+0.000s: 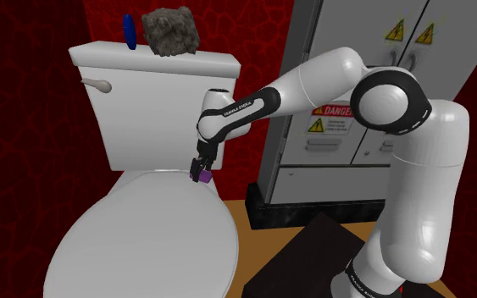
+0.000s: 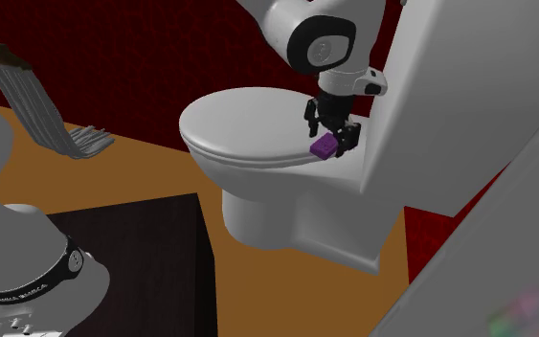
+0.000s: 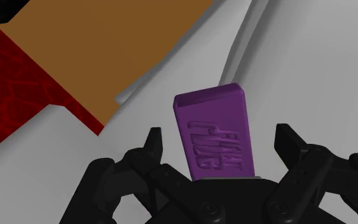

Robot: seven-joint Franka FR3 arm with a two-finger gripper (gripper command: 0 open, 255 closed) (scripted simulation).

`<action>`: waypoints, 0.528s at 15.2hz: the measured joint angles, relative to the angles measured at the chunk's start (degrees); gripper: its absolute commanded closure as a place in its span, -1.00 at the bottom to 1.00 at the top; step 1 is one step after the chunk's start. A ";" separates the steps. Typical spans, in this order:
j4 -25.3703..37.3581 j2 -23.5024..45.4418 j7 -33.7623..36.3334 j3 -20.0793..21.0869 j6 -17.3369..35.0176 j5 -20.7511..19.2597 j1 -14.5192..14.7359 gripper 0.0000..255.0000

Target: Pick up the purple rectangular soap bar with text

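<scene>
The purple rectangular soap bar [image 3: 217, 137] with raised text lies on the white toilet's [image 1: 156, 224] rim ledge, just behind the closed lid and in front of the tank. My black gripper [image 1: 200, 168] reaches down over it, open. In the wrist view the bar sits between the two fingers [image 3: 153, 145], with a gap on each side, so neither finger touches it. The second exterior view has the soap bar [image 2: 325, 146] directly under the gripper [image 2: 331, 130], near the tank's base. From the shoulder view the soap bar [image 1: 203, 177] peeks out at the fingertips.
The toilet tank [image 1: 160, 102] rises close behind the gripper, with a grey rocky lump [image 1: 171, 31] and a blue object [image 1: 129, 30] on top. A grey cabinet [image 1: 355, 110] with danger signs stands beside it. A mop [image 2: 42, 105] leans over the brown floor.
</scene>
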 measured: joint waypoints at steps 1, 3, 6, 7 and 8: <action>0.06 0.24 -0.07 -0.01 0.16 0.01 -0.03 1.00; 0.13 0.34 -0.07 0.01 0.24 0.03 -0.01 1.00; 0.17 0.38 -0.05 0.01 0.21 0.03 -0.01 1.00; 0.16 0.37 -0.05 0.01 0.23 0.02 -0.01 1.00; 0.15 0.36 -0.04 0.01 0.25 0.02 0.00 1.00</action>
